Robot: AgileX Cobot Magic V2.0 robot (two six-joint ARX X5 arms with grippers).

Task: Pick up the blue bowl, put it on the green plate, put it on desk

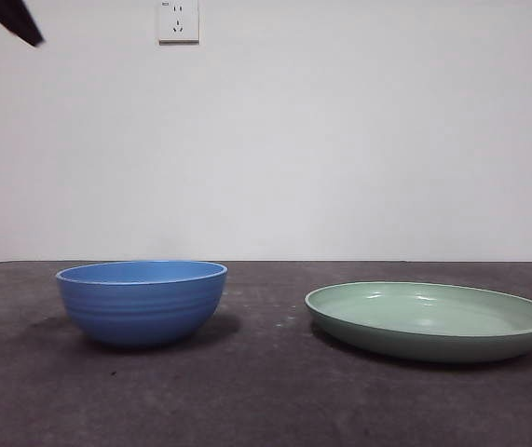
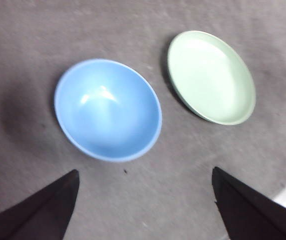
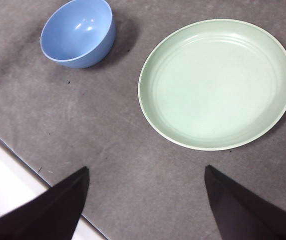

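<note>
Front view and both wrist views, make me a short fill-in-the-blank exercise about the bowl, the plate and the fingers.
1. The blue bowl stands on the ____, apart from the green plate.
2. The inside of the green plate is ____.
3. Both the left gripper and the right gripper have their fingers ____.
4. The wider dish is the ____.

Missing words: desk; empty; open; plate

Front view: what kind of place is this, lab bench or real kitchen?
Most likely a lab or test bench, not a kitchen. A bare white wall with only a wall socket, a plain dark desk, and just two props on it: the blue bowl and the green plate.
</note>
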